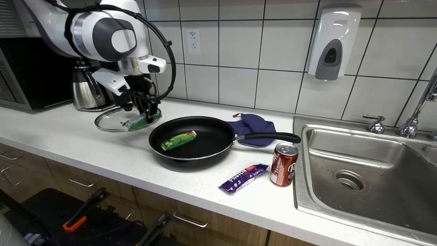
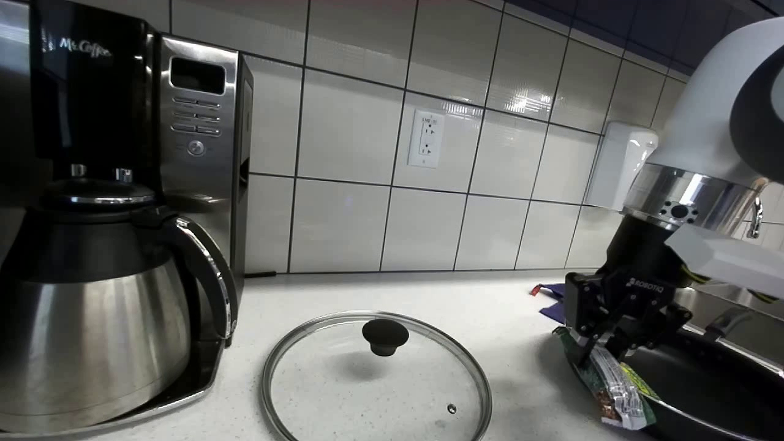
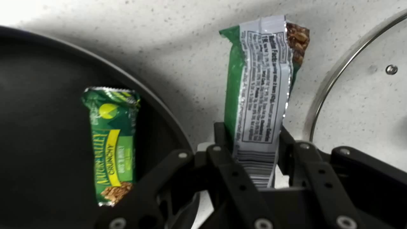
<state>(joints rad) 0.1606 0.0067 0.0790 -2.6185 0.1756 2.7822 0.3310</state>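
Note:
My gripper [image 3: 252, 136] is shut on a green and silver snack bar [image 3: 260, 86], its fingers pressing the two long sides. The bar's printed back faces the wrist camera, and its near end is partly hidden among the fingers. In both exterior views the gripper [image 1: 149, 119] points down, with the bar [image 2: 612, 392] raised over the counter between the black pan [image 1: 215, 136] and the glass lid [image 2: 343, 398]. A second green bar [image 3: 114, 149] lies inside the pan, to the left of my gripper in the wrist view.
A purple wrapped bar [image 1: 244, 177] and a red soda can [image 1: 284, 164] stand near the sink [image 1: 304, 177]. Behind the pan handle [image 1: 269, 136] lies a purple cloth [image 1: 256, 124]. A coffee maker [image 2: 199, 135] with its steel carafe [image 2: 104, 331] is beside the lid.

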